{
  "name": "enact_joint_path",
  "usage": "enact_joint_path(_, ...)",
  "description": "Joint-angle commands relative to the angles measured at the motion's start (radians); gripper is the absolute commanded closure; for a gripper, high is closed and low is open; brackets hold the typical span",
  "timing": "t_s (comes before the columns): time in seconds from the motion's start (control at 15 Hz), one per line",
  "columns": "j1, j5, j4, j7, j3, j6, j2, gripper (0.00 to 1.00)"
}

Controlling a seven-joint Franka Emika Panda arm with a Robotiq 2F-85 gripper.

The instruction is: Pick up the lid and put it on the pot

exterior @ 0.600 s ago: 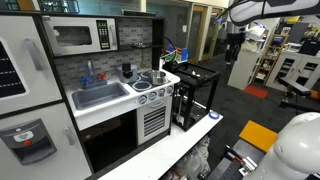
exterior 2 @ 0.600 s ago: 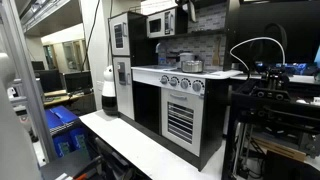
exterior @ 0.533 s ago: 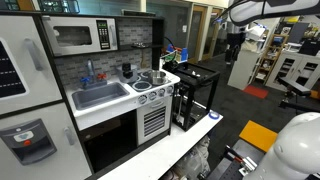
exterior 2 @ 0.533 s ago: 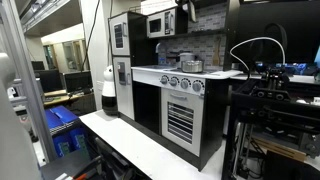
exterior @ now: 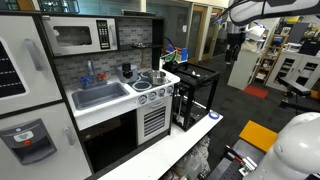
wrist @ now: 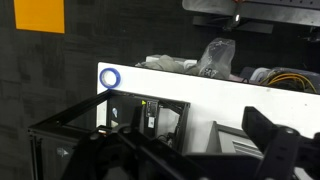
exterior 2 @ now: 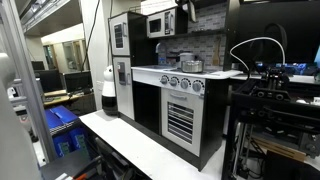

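The small silver pot (exterior: 161, 76) sits on the toy kitchen's stove top; it also shows in an exterior view (exterior 2: 190, 65). A flatter silver piece just left of it looks like the lid (exterior: 146, 81), but it is too small to be sure. My gripper (exterior: 234, 42) hangs high in the air to the right of the kitchen, above a black frame rack, far from the stove. In the wrist view my gripper (wrist: 190, 165) is open and empty, with its dark fingers (wrist: 285, 150) spread wide. Neither pot nor lid shows in the wrist view.
The toy kitchen has a sink (exterior: 100, 96), a microwave (exterior: 80, 37) and an oven below. A black frame rack (exterior: 195, 95) stands right of the stove on a white table (exterior: 175, 140). A small blue ring (wrist: 109, 78) lies on the table.
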Motion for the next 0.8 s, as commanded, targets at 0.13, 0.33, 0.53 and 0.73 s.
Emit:
enact_joint_path(0.13,0.01,-0.003,0.002,0.004,-0.007,-0.003,0.0,0.0)
enact_joint_path(0.33,0.016,0.002,0.051,-0.012,-0.015,0.009,0.025,0.0)
enact_joint_path(0.53,0.042,-0.004,0.116,-0.044,-0.002,0.064,0.035,0.0)
enact_joint_path(0.73,0.082,0.007,0.152,-0.055,0.007,0.176,0.038,0.0)
